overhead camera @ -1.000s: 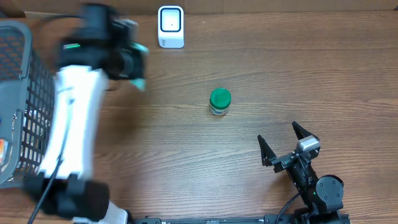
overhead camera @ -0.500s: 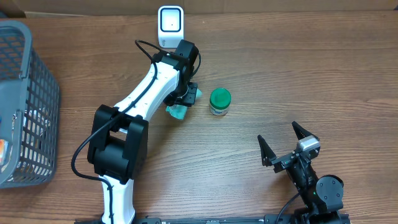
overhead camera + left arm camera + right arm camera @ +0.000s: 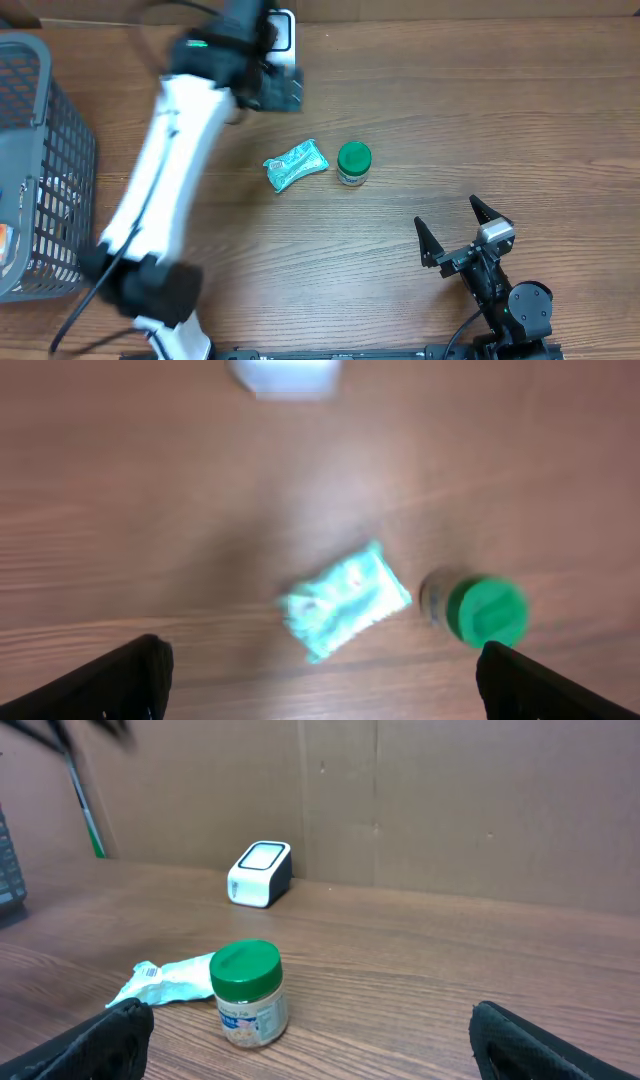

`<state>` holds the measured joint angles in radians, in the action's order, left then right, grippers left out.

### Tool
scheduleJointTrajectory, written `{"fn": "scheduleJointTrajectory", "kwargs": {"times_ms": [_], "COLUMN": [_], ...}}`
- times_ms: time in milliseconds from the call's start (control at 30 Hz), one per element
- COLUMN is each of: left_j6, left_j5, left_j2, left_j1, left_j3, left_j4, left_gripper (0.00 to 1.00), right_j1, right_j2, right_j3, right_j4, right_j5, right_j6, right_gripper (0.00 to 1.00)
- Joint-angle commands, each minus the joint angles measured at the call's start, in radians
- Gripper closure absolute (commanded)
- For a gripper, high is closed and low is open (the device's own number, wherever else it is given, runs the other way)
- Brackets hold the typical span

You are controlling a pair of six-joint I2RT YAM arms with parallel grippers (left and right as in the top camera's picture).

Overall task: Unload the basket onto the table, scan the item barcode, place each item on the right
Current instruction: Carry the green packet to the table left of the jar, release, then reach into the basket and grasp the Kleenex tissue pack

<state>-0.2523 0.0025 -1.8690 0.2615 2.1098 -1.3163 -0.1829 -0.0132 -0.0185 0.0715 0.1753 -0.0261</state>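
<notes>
Your left arm point(image 3: 160, 170) was smeared by motion in the overhead view, running from the bottom left up to the top centre, so its head could hardly be made out there. In the left wrist view the left fingers point(image 3: 120, 680) showed only as two dark tips cut off at the lower corners, spread wide with nothing between them.

The crinkled mint-green plastic packet point(image 3: 296, 165) lay flat on the brown wood-grain worktop point(image 3: 480, 110) near the middle of the overhead frame. It was just left of the small clear jar with a green lid point(image 3: 353, 163); whether the two touched I could not tell. Print on the packet was too small to read.

The white box-shaped scanner point(image 3: 287, 35) at the top centre was partly hidden behind your left arm, and was cut off and blurred at the top edge of the left wrist view. Your right fingers point(image 3: 428, 245) stood wide and empty at the lower right. The grey wire basket point(image 3: 50, 150) was cut off at the left edge, its contents unclear.
</notes>
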Motion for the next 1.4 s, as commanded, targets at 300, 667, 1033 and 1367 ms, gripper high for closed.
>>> {"fn": "scheduleJointTrajectory", "kwargs": {"times_ms": [300,667,1033,1367], "left_j6": [0.040,0.095,0.548,0.793], "left_j5": [-0.069,-0.099,-0.126,-0.198], "left_j2": [0.235,0.189,0.051,-0.122], "left_j1": [-0.746,-1.098,-1.127,-1.127], "left_j3": [0.105,-0.293,-0.568,-0.568], "left_j4": [-0.128,0.224,0.653,0.779], "left_gripper": [0.05,0.02,0.02,0.04], "right_j1": [0.008,0.008,0.008,0.008], "right_j2": [0.003,0.003,0.003,0.003], "right_j3": [0.010,0.010,0.010,0.010], "right_j4": [-0.003,-0.003,-0.003,-0.003], "right_j5": [-0.010,-0.010,-0.010,-0.010], "right_j6": [0.002,0.002,0.002,0.002], "right_gripper": [0.00,0.00,0.00,0.00]}}
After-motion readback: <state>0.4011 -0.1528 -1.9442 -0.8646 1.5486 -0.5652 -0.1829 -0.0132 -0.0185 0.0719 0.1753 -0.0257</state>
